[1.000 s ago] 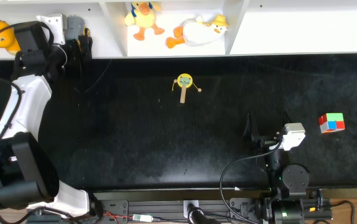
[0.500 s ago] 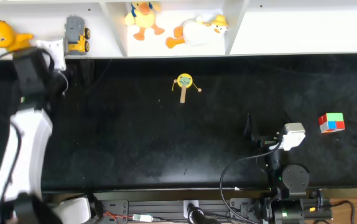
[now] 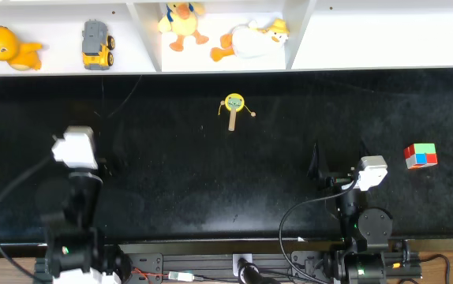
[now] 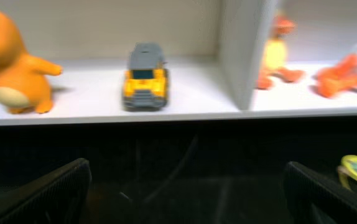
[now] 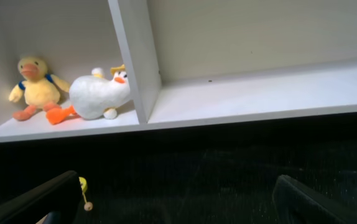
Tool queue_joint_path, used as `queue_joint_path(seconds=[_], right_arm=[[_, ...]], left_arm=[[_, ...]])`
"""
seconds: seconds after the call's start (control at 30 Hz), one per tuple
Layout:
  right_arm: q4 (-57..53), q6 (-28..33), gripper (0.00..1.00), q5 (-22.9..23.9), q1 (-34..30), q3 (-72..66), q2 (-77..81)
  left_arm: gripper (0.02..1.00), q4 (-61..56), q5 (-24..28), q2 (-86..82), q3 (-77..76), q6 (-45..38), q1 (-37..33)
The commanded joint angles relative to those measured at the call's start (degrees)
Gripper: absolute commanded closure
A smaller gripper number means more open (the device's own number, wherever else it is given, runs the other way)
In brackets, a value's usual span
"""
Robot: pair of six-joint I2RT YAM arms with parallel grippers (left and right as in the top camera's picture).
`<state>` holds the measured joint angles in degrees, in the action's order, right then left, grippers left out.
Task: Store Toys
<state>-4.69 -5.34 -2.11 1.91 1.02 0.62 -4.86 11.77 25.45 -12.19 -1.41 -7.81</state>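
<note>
Truck (image 4: 145,78) and duck (image 4: 275,53) sit shelved ahead of the open, empty left pincer (image 4: 191,193) — rattle (image 3: 233,105) and cube (image 3: 420,155), left and right of the open right pincer (image 5: 175,199), await storing on the tabletop (image 3: 211,181).

Yellow-and-grey truck (image 3: 98,44), orange figure (image 3: 12,46)

free: black tabletop (image 3: 171,173) front-centre | obstacles: rattle (image 3: 233,105) mid-table, cube (image 3: 421,155) far right | shelf divider (image 5: 135,59) upright between compartments
</note>
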Motion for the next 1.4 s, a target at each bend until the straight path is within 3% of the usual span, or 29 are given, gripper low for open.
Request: queue_joint_path(seconds=[0.03, 0.17, 0.5, 1.4], right_arm=[[0.3, -0.2, 0.005, 0.2, -0.1, -0.7, -0.4], [0.3, -0.2, 0.003, 0.2, -0.1, -0.7, -0.4], [0.3, -0.2, 0.003, 0.2, -0.1, -0.7, -0.4], [0.3, -0.2, 0.007, 0.2, -0.1, -0.7, -0.4]], left_arm=[[0.02, 3.3, 0.6, -10.4, 5.2, 0.2, 5.2], [0.023, 7.6, -0.2, -14.9, 7.9, -1.2, 9.1], [0.02, 12.5, -7.2, -25.3, 10.3, -3.1, 9.5], [0.02, 12.3, -7.4, -25.3, 10.3, -3.1, 9.4]])
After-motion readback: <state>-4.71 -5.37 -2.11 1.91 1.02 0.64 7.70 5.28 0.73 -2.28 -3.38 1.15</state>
